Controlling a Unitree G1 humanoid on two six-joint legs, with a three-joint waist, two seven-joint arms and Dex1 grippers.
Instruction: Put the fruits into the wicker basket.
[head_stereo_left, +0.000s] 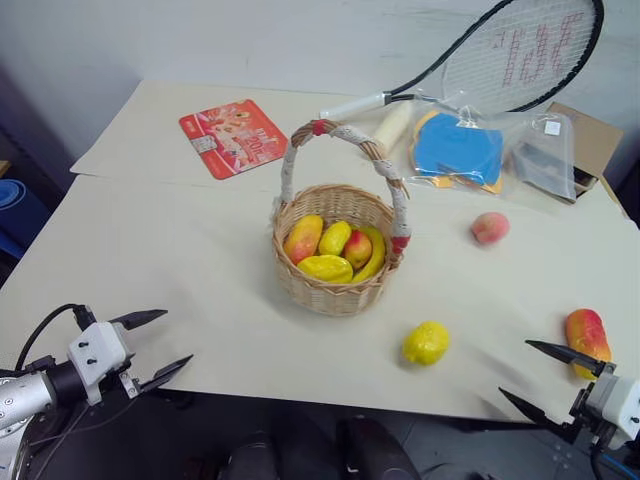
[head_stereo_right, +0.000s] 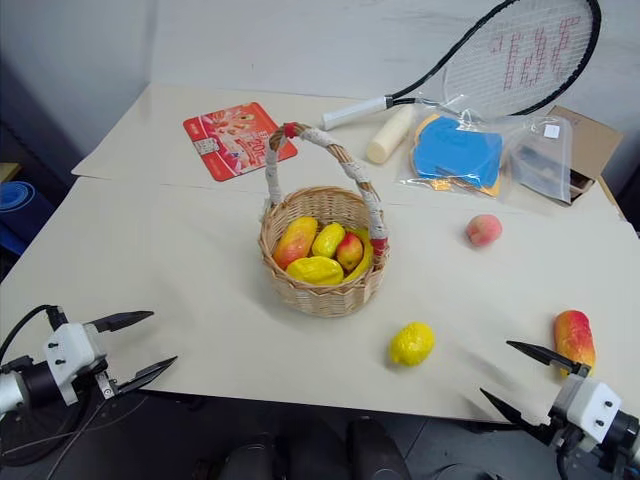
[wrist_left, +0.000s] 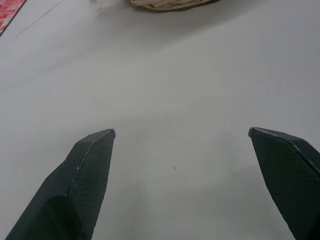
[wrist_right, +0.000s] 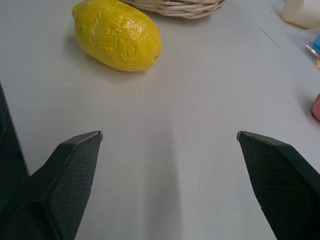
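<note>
- Left gripper (head_stereo_left: 155, 346) hangs at the table's (head_stereo_left: 150, 250) near left edge, fingers spread wide, nothing between them.
- Right gripper (head_stereo_left: 535, 372) sits at the near right edge, fingers likewise apart and empty, aimed toward the lemon (head_stereo_left: 426, 343).
- Lemon: bumpy, yellow, near-right of the basket (head_stereo_left: 335, 270).
- Mango (head_stereo_left: 587, 338): red-to-yellow, just beside the right gripper.
- Peach (head_stereo_left: 489, 228): pink, far right of the basket.
- Basket: tan wicker, mid-table, with yellow and orange-red fruits (head_stereo_left: 335, 250) inside.

A pale cream counter (head_stereo_left: 150, 260) carries a flat red printed card (head_stereo_left: 233, 137) toward its far left. At the far right lies a black-framed racket with a white-wrapped grip (head_stereo_left: 500, 55), a cream cylinder (head_stereo_left: 391, 127) beside the grip, a clear plastic bag holding a blue round pad (head_stereo_left: 462, 150), and a brown cardboard box (head_stereo_left: 590, 140) at the edge.
</note>
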